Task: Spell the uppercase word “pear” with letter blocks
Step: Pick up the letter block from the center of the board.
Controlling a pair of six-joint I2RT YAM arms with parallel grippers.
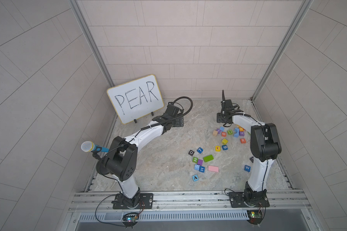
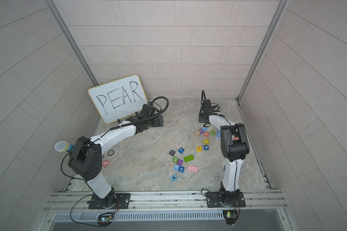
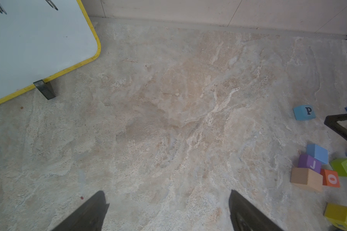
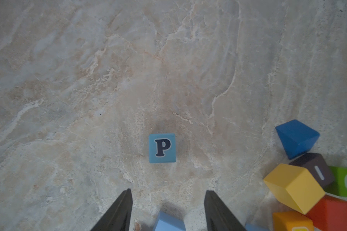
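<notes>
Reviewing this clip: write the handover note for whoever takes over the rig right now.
Left gripper: open, empty, over bare table near the whiteboard.
Right gripper: jaws apart, gripping nothing; the P block lies on the table just ahead of it.
E block, A block, R block: lying apart from one another on the table.
Done: no letter lined up yet.
Left: pick up P, then set P, E, A, R in a row.
</notes>
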